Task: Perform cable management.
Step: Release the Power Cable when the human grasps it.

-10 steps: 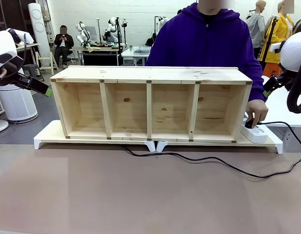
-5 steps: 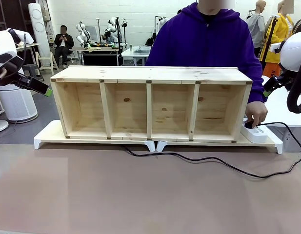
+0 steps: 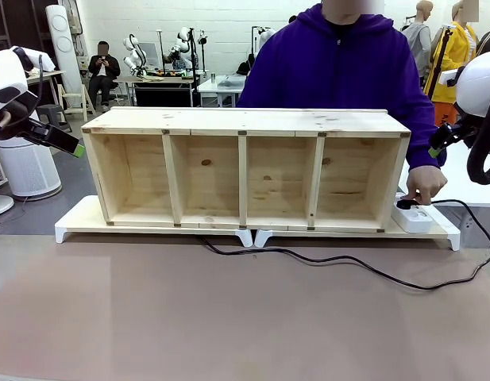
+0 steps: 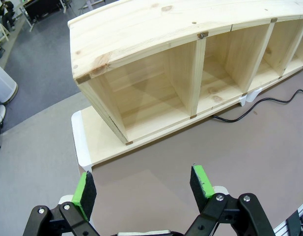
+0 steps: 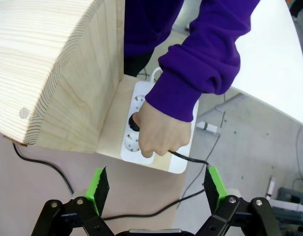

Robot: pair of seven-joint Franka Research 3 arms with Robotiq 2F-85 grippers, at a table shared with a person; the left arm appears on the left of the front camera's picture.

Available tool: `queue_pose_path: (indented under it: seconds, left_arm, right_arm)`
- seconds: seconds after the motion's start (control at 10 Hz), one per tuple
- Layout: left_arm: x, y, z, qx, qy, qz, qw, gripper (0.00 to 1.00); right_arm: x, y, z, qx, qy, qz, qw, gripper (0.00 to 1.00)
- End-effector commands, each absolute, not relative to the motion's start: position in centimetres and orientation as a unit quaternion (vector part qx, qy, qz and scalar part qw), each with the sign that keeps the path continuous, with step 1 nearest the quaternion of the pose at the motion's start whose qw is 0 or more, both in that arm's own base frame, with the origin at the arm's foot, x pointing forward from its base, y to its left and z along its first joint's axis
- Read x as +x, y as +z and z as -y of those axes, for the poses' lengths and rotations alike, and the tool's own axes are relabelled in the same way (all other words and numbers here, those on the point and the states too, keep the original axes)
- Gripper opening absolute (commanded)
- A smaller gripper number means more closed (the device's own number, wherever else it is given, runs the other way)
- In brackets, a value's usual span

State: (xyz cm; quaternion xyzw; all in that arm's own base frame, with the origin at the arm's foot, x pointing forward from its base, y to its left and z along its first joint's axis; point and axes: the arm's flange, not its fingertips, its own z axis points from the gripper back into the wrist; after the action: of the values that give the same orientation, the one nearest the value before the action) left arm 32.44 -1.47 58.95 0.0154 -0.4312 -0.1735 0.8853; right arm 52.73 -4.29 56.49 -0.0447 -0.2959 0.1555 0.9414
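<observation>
Two grippers wide, empty | left gripper (image 4: 144, 186) above table (image 4: 200, 147) before shelf (image 4: 156, 73) | cable (image 3: 340, 260) runs across table to strip (image 5: 158, 125) | hand (image 5: 158, 130) on plug (image 5: 134, 121) | right gripper (image 5: 157, 189) above strip

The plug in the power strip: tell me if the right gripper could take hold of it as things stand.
Probably not yet. The person's hand is closed over the plug in the power strip, covering most of it. The right gripper hangs open above, with nothing else between.
</observation>
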Motion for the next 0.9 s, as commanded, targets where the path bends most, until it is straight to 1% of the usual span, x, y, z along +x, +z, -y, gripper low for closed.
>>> queue_pose_path:
  seconds: [0.0, 0.8]
  left_arm:
    - [32.40, 58.95, 1.54, 0.015, -0.165, 0.431, 0.887, 1.00]
    - [32.40, 58.95, 1.54, 0.015, -0.165, 0.431, 0.887, 1.00]
  right_arm:
    - [52.72, 56.45, 4.41, -0.044, 0.154, 0.295, 0.942, 1.00]
    - [52.72, 56.45, 4.41, -0.044, 0.154, 0.295, 0.942, 1.00]
